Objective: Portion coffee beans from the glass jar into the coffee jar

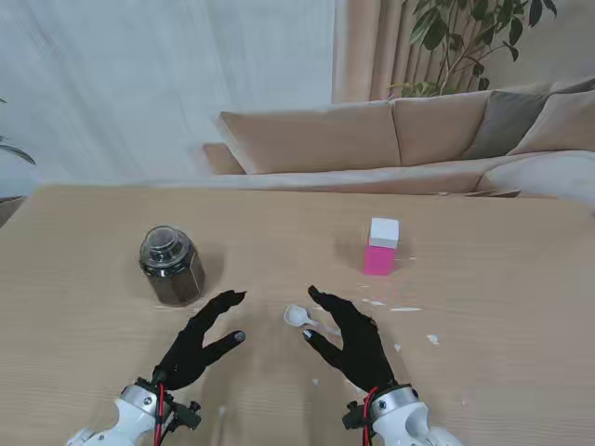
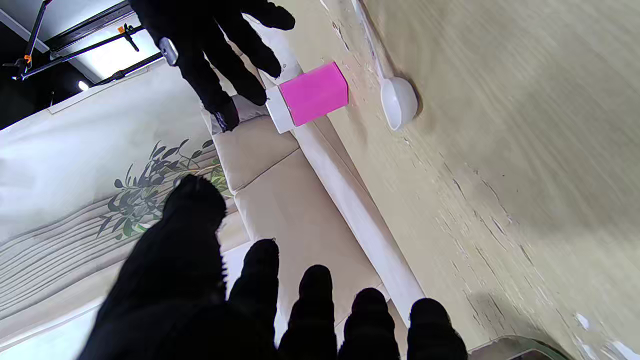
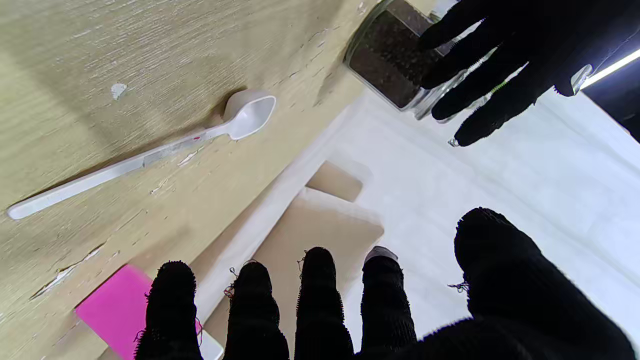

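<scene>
Dark faceted glass jar of coffee beans (image 1: 171, 266), lid on, stands at 11 o'clock of the black-gloved left hand (image 1: 198, 342), which is spread and empty. White plastic scoop (image 1: 299, 317) lies just at the fingertips of the black-gloved right hand (image 1: 351, 338), likewise spread, empty; pink white-capped coffee jar (image 1: 380, 247) at 1 o'clock. Risk: fingers nudge the light scoop away, or uncapping tips either jar.

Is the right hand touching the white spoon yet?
Apart. The right wrist view shows the white spoon lying flat on the table, with bare wood around it and the right hand's fingers clear of it.
</scene>
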Controlling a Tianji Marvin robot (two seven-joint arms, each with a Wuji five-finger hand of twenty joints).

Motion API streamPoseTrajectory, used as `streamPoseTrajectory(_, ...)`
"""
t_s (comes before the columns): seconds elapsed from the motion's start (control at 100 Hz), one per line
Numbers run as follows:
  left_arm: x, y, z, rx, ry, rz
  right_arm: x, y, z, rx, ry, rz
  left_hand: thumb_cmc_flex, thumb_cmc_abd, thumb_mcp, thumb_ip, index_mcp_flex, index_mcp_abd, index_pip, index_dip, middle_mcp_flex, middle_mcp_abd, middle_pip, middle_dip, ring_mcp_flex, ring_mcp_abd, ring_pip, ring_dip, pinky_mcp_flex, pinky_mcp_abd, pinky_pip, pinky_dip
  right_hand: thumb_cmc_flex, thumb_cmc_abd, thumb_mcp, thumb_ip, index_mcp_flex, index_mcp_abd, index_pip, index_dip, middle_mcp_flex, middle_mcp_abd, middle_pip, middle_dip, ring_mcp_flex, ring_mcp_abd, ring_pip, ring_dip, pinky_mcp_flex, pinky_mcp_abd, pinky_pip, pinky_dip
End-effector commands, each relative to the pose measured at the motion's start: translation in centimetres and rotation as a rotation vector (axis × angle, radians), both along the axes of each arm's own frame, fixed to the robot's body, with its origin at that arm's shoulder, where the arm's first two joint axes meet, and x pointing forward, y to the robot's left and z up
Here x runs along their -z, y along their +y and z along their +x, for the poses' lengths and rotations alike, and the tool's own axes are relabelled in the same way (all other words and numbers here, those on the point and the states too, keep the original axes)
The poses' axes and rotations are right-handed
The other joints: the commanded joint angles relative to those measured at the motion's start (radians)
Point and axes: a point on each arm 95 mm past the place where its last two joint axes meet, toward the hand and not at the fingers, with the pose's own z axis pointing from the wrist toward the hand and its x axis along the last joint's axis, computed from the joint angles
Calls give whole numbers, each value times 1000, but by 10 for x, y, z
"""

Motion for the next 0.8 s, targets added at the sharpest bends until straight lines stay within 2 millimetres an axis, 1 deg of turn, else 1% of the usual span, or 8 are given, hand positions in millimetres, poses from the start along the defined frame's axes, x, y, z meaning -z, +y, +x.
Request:
streamPoseTrajectory(0.0,0,-3,-3,13,9,-6,1,3,-1,-12,18,3,-3,41,-4,22,-18,-20,13,2,-34,-36,-13,10,-20,-33,-9,-11,-3,-9,-20,-22,-6,-13,8,-22,-16,-41,15,11,-5,-27,7,3,-7,-36,6,-3,0,-33,-11,13)
streamPoseTrajectory(0.53,-3,1,-6,21,-5,-17,-1,5,-3,-15,-1,-2,-4,39,5,22,-16,-17,13,2,-32,-35,-10,11,-20,-34,-9,-10,-2,-7,-19,-27,-1,-16,7,-21,-8,-39,22,14,6,-23,7,3,2,-32,8,-3,5,-30,-8,16)
streamPoseTrajectory(0.62,-3,2,-7,19,-8,-19,-1,6,-3,-15,-3,0,-1,33,10,22,-10,-11,18,5,-25,-37,8,22,-20,-33,-6,-7,-3,-7,-17,-25,-1,-16,6,-21,-7,-39,23,15,8,-23,7,3,1,-32,8,-3,6,-29,-7,16)
streamPoseTrajectory(0.7,-3,3,-8,23,-9,-21,-1,6,-3,-14,-8,-1,2,28,19,21,-6,-7,25,9,-20,-30,31,40,-19,-29,-2,2,-3,-3,-9,-18,1,-17,7,-21,-6,-38,24,15,8,-21,6,2,2,-31,8,-3,7,-28,-7,17)
streamPoseTrajectory(0.79,-8,4,-9,35,-15,-27,-3,7,-4,-10,-15,0,7,20,23,22,-1,-4,28,11,-17,-24,37,44,-17,-25,3,9,-2,2,-3,-11,2,-18,7,-20,-2,-38,26,16,13,-20,8,3,5,-30,10,-3,9,-27,-6,17)
